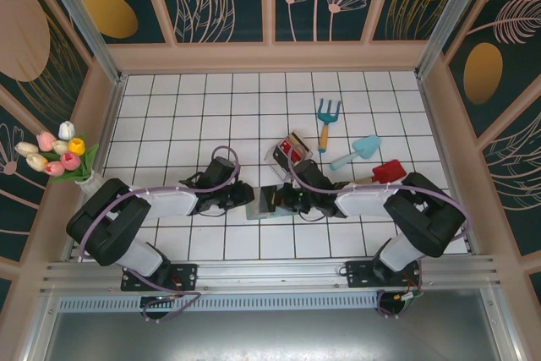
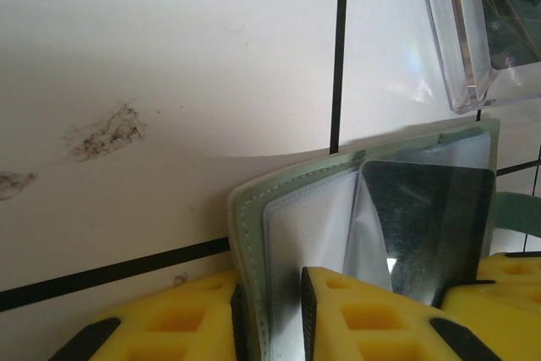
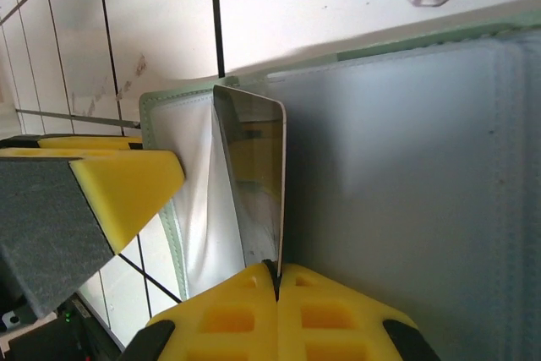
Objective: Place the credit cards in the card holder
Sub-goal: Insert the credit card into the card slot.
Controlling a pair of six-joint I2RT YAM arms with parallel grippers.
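Judging by how things lie, the task is in its early part, with 1 card at the pocket mouth and none visibly seated. The card holder (image 3: 406,166) lies open on the white tiles between the 2 arms, just in front of the clear tray (image 2: 461,57). The left gripper (image 2: 272,298) has its yellow pads on either side of the holder's near green edge and appears to pinch that flap, propping the pale pocket open. The right gripper (image 3: 277,281) has its fingers pressed together on the lower edge of a dark credit card (image 3: 258,166). The card stands on edge, tilted, with its far end against the lifted clear pocket of the left half. Whether that end has entered the slot or only rests at the opening I cannot tell. The wide blue-grey pocket on the other half looks bare. From above, more cards (image 1: 294,145), red and dark, sit in the tray, so they probably remain to be fetched after this one slides home and is released.
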